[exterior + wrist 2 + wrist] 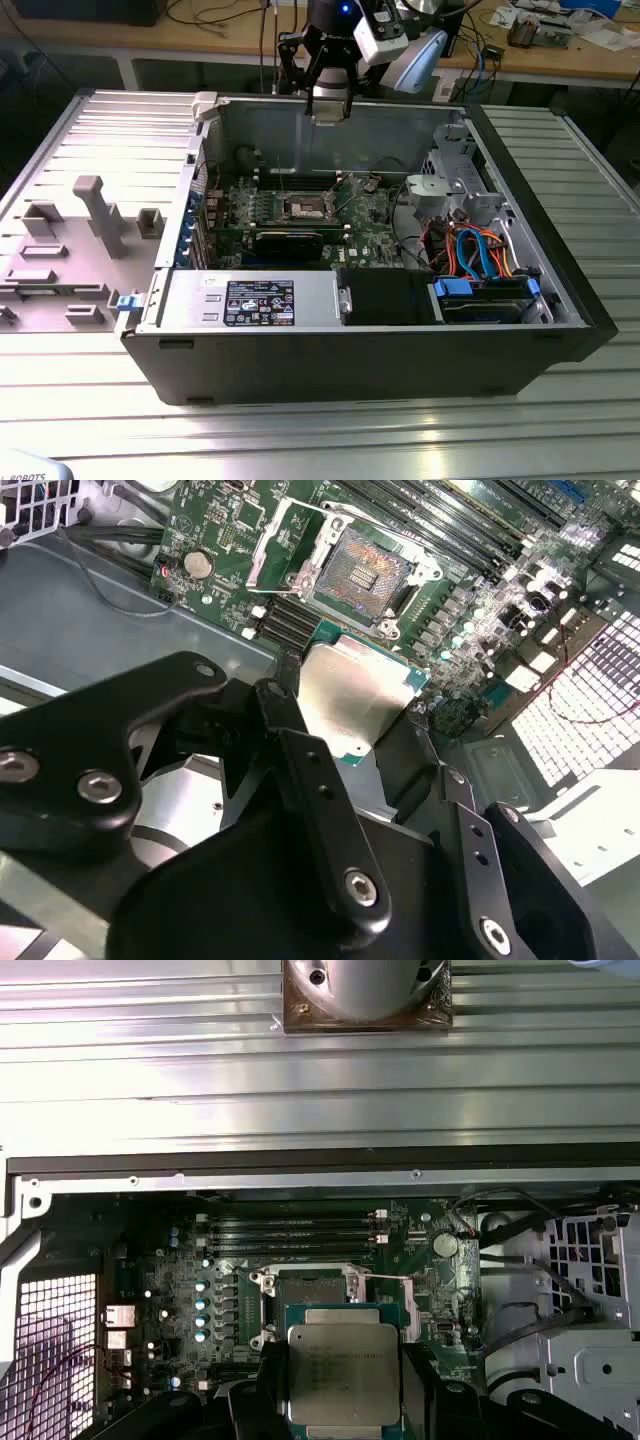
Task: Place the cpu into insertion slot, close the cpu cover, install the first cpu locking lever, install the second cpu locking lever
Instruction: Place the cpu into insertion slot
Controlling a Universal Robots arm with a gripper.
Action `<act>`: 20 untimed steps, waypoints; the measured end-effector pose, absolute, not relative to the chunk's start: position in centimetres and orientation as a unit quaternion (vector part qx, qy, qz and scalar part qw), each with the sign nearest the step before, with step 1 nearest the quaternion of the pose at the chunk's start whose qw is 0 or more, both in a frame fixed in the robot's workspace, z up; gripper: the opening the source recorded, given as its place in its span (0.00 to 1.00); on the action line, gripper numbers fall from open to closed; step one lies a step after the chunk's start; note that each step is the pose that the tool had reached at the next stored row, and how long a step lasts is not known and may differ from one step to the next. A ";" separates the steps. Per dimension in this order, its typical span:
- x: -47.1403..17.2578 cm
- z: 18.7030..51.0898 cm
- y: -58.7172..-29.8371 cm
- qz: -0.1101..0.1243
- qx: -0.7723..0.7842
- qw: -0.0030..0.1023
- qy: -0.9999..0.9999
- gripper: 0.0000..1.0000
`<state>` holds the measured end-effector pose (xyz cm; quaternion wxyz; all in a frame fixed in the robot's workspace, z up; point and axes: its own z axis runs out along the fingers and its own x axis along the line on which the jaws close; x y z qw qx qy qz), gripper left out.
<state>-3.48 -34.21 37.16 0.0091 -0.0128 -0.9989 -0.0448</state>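
Observation:
My gripper [352,708] is shut on the cpu [355,692], a flat square chip with a dull silver top and a green edge, its black fingers [300,750] on two opposite sides. In the first wrist view the cpu [345,1375] hangs above the green board, just beside the insertion slot [312,1295]. The insertion slot [368,572] shows its bare dark centre. The cpu cover [268,542] stands swung up off one side of it. In the exterior view the gripper [330,102] hovers high over the open computer case, above the insertion slot [305,208].
Long black memory slots [290,1228] run along one side of the socket. A black graphics card [285,240], the power supply [250,300] and a drive cage with blue and orange cables [480,255] crowd the case. A grey fixture tray [70,250] lies at the exterior view's left.

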 end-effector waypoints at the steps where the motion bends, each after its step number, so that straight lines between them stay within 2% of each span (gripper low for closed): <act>1: -3.5 37.2 -34.2 -0.045 -0.013 0.009 -0.999 0.54; 20: -3.5 37.1 -34.2 -0.045 -0.059 0.007 -0.997 0.54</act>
